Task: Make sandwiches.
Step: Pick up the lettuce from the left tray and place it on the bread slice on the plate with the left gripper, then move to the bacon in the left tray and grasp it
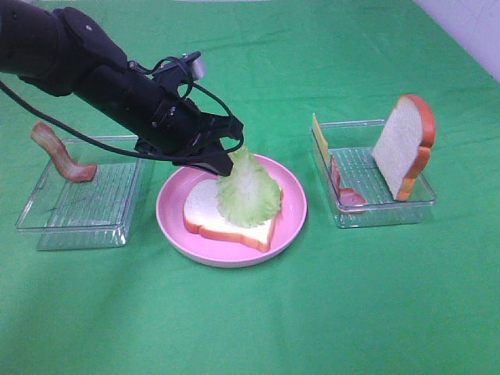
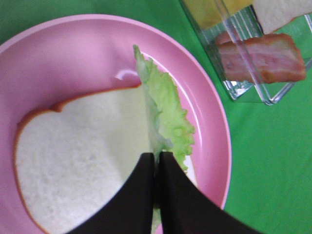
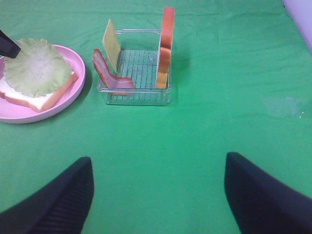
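Observation:
A white bread slice (image 1: pixel 226 223) with an orange-brown crust lies on the pink plate (image 1: pixel 293 195). A pale green lettuce leaf (image 1: pixel 248 187) rests on it, tilted up at its far edge. My left gripper (image 1: pixel 226 166) reaches over the plate and is shut on that edge; in the left wrist view the gripper (image 2: pixel 157 161) pinches the leaf (image 2: pixel 168 117) above the bread (image 2: pixel 83 156). My right gripper (image 3: pixel 158 195) hangs open over bare cloth, holding nothing, short of the right tray (image 3: pixel 136 92).
The right clear tray (image 1: pixel 383 211) holds an upright bread slice (image 1: pixel 405 144), a cheese square (image 1: pixel 319 137) and a ham piece (image 1: pixel 344 183). The left clear tray (image 1: pixel 78 211) holds a curled bacon strip (image 1: pixel 62 156). Green cloth covers the table.

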Controlling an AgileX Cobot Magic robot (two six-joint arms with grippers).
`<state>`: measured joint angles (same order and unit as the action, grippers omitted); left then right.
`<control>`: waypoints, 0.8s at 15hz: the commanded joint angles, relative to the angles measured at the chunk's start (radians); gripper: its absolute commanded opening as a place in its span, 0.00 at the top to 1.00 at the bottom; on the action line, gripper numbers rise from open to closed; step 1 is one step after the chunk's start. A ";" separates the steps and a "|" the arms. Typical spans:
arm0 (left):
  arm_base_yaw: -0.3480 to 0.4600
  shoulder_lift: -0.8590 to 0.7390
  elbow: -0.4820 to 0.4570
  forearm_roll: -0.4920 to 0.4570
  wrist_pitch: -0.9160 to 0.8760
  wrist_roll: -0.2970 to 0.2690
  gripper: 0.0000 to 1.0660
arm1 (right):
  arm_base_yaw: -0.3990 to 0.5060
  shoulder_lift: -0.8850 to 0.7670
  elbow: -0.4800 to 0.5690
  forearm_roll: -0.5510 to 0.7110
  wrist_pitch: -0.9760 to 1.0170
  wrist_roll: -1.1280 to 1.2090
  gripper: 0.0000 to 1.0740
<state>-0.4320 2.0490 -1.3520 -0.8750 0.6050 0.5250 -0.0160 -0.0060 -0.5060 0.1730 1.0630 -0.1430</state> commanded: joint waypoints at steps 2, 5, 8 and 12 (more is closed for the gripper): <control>0.001 -0.001 -0.007 0.108 0.001 -0.168 0.62 | -0.005 -0.014 0.000 0.002 0.000 -0.012 0.34; 0.001 -0.054 -0.008 0.160 0.039 -0.184 0.35 | -0.005 -0.014 0.000 0.002 0.000 -0.012 0.34; 0.009 -0.132 -0.012 0.263 0.038 -0.260 0.35 | -0.005 -0.014 0.000 0.002 0.000 -0.012 0.34; 0.085 -0.216 -0.076 0.488 0.162 -0.505 0.35 | -0.005 -0.014 0.000 0.002 0.000 -0.012 0.34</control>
<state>-0.3230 1.8300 -1.4520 -0.3390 0.8030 0.0080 -0.0160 -0.0060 -0.5060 0.1730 1.0630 -0.1430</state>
